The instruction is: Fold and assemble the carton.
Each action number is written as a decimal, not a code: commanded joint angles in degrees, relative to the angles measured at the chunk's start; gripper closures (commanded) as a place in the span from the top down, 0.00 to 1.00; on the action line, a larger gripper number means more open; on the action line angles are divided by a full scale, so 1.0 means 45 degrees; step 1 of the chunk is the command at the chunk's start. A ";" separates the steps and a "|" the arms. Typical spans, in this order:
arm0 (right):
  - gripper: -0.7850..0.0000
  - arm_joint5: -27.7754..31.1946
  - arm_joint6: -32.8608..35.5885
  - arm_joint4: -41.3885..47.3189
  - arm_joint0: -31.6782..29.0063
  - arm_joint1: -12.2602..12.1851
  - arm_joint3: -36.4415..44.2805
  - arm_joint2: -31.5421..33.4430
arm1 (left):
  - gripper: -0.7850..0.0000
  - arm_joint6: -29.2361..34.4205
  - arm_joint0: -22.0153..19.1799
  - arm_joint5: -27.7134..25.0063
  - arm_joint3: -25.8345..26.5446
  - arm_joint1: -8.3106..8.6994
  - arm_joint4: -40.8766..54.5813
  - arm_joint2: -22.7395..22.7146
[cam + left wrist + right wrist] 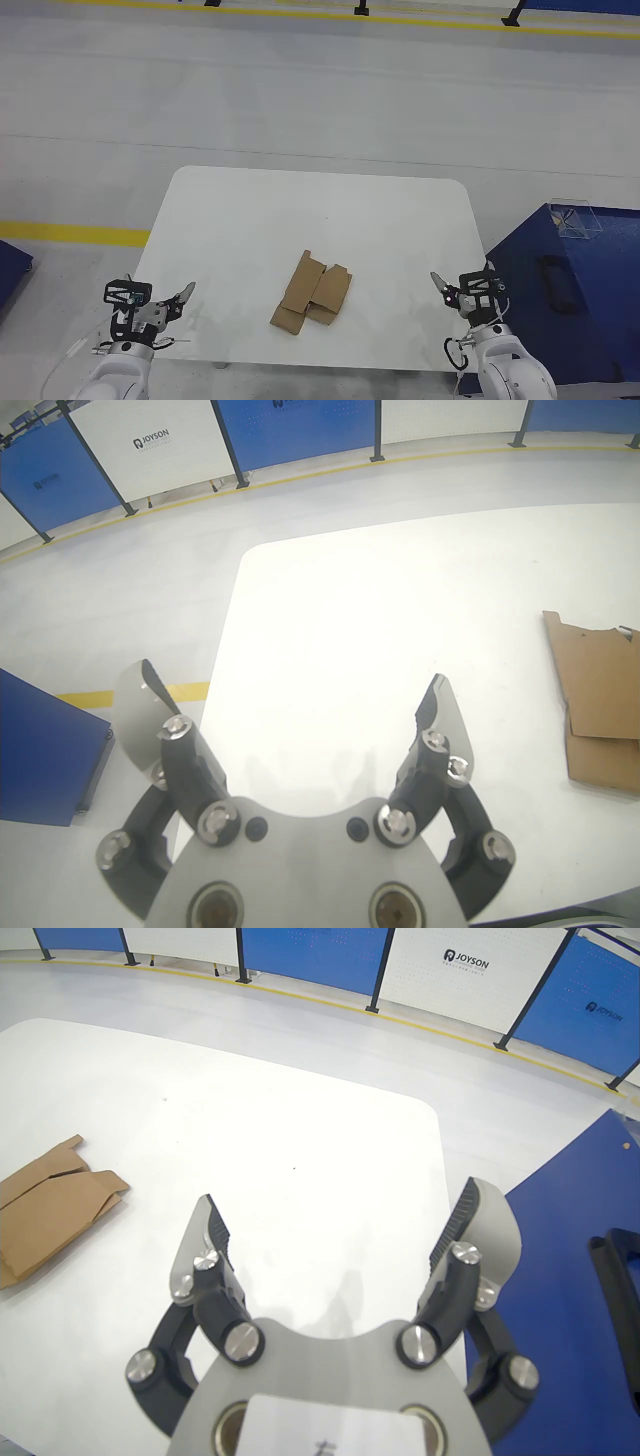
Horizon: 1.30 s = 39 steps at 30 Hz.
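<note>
The carton lies flattened on the white tabletop, near the middle of its front edge. The left gripper hangs over the front left corner and the right gripper over the front right edge. Both are well apart from the carton, fingers spread and empty.

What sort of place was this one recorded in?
Probably an industrial hall or robot test area: a wide grey floor marked with yellow lines, blue and white partition panels on black stands, and one white table bearing a flat cardboard carton.
</note>
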<state>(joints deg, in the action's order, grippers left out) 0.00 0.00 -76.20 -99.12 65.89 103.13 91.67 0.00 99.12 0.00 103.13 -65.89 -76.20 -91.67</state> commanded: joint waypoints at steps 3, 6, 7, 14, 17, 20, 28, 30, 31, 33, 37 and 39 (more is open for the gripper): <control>1.00 0.0596 0.0720 0.0673 0.0094 -0.0002 -0.0045 -0.0011 | 1.00 0.0000 0.0000 0.0000 0.0000 0.0000 0.0000 0.0000; 1.00 0.2326 0.2382 0.2640 0.0396 -0.0083 0.0116 0.0608 | 1.00 0.0000 0.0000 0.0000 0.0000 0.0000 0.0000 0.0000; 1.00 0.3007 0.2930 0.3381 0.0354 -0.0119 0.0152 0.0838 | 1.00 0.0000 0.0000 0.0000 0.0000 0.0000 0.0000 0.0000; 1.00 0.7491 1.2651 1.4102 0.1622 -0.0762 -0.1105 0.2140 | 1.00 0.0000 0.0000 0.0000 0.0000 0.0000 0.0000 0.0000; 1.00 0.5315 1.7862 1.8811 0.3726 -0.1131 -0.2578 0.1522 | 1.00 0.0000 0.0000 0.0000 0.0000 0.0000 0.0000 0.0000; 1.00 0.3944 1.9233 1.9937 0.5576 -0.1372 -0.4102 0.0493 | 1.00 0.0000 0.0000 0.0000 0.0000 0.0000 0.0000 0.0000; 1.00 0.4246 1.8930 1.9938 0.8135 -0.1274 -0.7148 -0.3700 | 1.00 0.0000 0.0000 0.0000 0.0000 0.0000 0.0000 0.0000; 1.00 0.4659 1.8516 1.9834 0.8636 -0.1124 -0.7959 -0.4661 | 1.00 0.0000 0.0000 0.0000 0.0000 0.0000 0.0000 0.0000; 1.00 0.4790 1.8385 1.9958 0.8872 -0.1030 -0.8348 -0.5122 | 1.00 0.0000 0.0000 0.0000 0.0000 0.0000 0.0000 0.0000; 1.00 0.5019 1.8155 2.0207 0.9400 -0.0843 -0.9195 -0.5891 | 1.00 0.0000 0.0000 0.0000 0.0000 0.0000 0.0000 0.0000; 0.84 0.5628 1.7545 2.0458 1.0403 -0.0427 -1.1005 -0.7063 | 1.00 0.0000 0.0000 0.0000 0.0000 0.0000 0.0000 0.0000; 0.66 0.5695 1.7197 2.0415 1.0885 -0.0177 -1.1842 -0.7607 | 1.00 0.0000 0.0000 0.0000 0.0000 0.0000 0.0000 0.0000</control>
<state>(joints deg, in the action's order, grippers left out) 25.70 78.18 15.82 -51.25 64.58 51.94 58.61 0.00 99.12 0.00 103.13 -65.89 -76.20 -91.67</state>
